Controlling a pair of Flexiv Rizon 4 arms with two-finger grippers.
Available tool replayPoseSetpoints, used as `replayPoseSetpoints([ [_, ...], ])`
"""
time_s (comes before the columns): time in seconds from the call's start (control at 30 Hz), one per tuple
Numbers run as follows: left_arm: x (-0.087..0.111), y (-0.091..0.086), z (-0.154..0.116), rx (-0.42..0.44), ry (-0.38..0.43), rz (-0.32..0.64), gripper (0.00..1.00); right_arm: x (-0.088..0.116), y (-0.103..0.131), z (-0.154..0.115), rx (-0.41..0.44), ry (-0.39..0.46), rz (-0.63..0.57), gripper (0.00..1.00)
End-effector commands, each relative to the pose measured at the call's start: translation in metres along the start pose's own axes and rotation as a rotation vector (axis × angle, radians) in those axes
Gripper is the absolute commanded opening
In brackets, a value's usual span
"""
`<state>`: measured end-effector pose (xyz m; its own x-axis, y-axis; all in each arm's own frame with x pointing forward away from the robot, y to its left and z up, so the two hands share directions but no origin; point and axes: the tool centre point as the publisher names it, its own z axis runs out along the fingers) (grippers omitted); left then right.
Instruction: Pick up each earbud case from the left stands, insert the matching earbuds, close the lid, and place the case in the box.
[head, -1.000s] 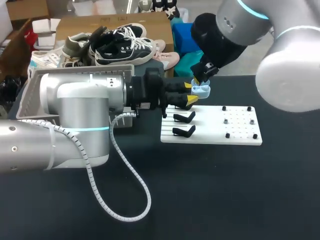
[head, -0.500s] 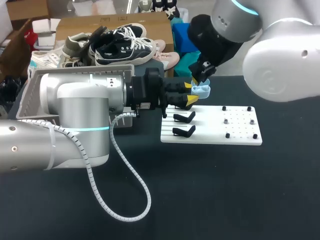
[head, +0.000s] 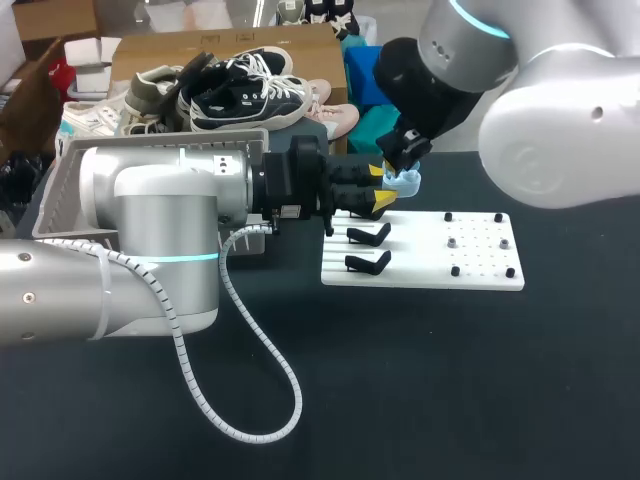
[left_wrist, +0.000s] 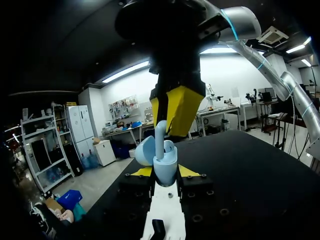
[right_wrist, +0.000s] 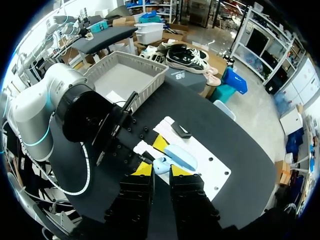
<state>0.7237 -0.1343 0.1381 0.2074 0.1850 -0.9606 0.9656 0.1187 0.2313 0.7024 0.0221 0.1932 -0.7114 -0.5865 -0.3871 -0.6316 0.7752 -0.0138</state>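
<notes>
The left gripper (left_wrist: 165, 173) is closed on the light-blue earbud case (left_wrist: 165, 161), a yellow tip pressed to either side, holding it upright over the white stand board (head: 470, 255); the case's lid (left_wrist: 144, 150) hangs open to one side; an earbud (left_wrist: 159, 136) stands stem-up in the case, its stem pinched in the right gripper (left_wrist: 168, 120); that gripper sits lower on the case than a second ago, the right arm having swung inward; the left arm is unmoved.
</notes>
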Motion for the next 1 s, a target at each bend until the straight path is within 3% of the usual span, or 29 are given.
replayPoseSetpoints([
  [0.03,0.0004,-0.0014,0.0003,-0.007,-0.001,0.002,0.00,-0.0016,0.0004,0.0007,0.002,0.004,0.005,0.00],
  [1.0,0.0004,-0.0014,0.0003,-0.007,-0.001,0.002,0.00,0.0010,0.0002,0.0047,-0.003,0.006,0.020,0.00],
])
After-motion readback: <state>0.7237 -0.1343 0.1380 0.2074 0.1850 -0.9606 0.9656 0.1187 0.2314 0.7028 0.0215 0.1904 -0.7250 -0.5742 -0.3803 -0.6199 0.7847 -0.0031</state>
